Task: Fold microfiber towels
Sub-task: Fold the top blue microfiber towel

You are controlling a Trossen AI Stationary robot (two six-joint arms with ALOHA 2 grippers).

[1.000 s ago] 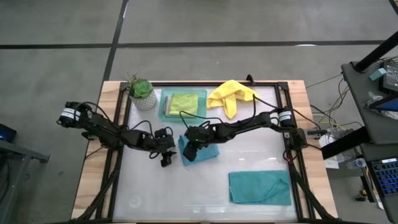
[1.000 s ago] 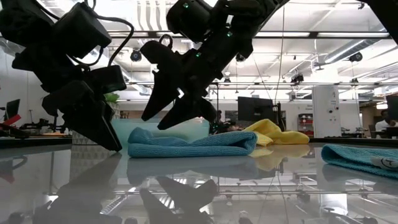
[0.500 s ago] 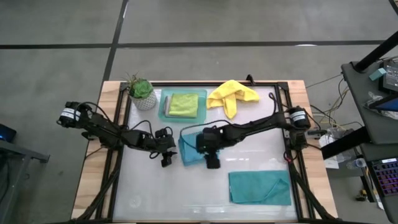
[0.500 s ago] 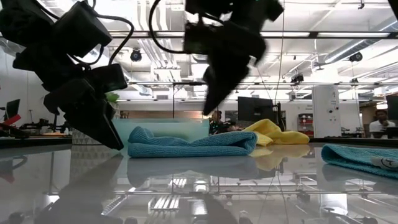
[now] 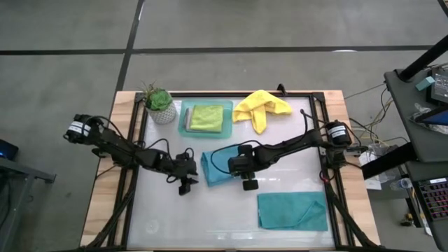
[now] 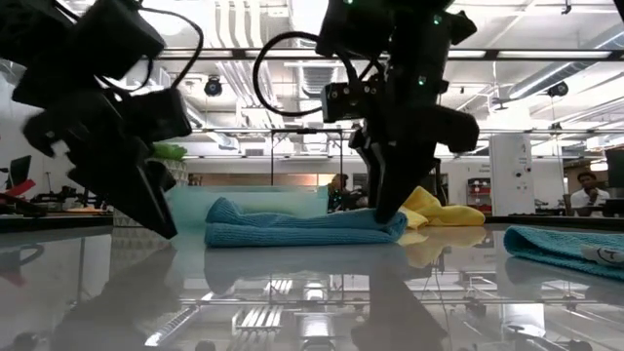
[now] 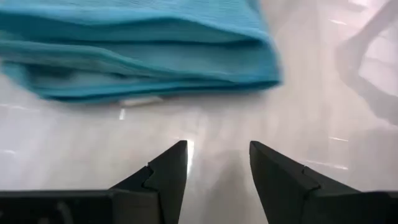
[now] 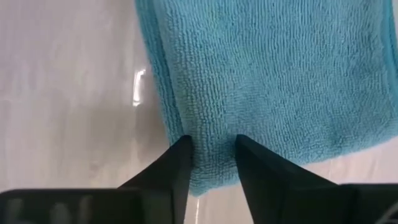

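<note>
Folded teal towel [image 8: 267, 81] edge between right fingers [image 8: 180, 165] (narrowly parted), left fingers [image 7: 171, 171] apart, empty

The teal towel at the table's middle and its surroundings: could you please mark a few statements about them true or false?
1. The right gripper has its fingertips on the folded teal towel. True.
2. The left gripper grips that towel. False: it is open, beside it.
3. The yellow towel lies in the tray. False: the lime green towel does.
4. A second teal towel lies apart. True.
</note>
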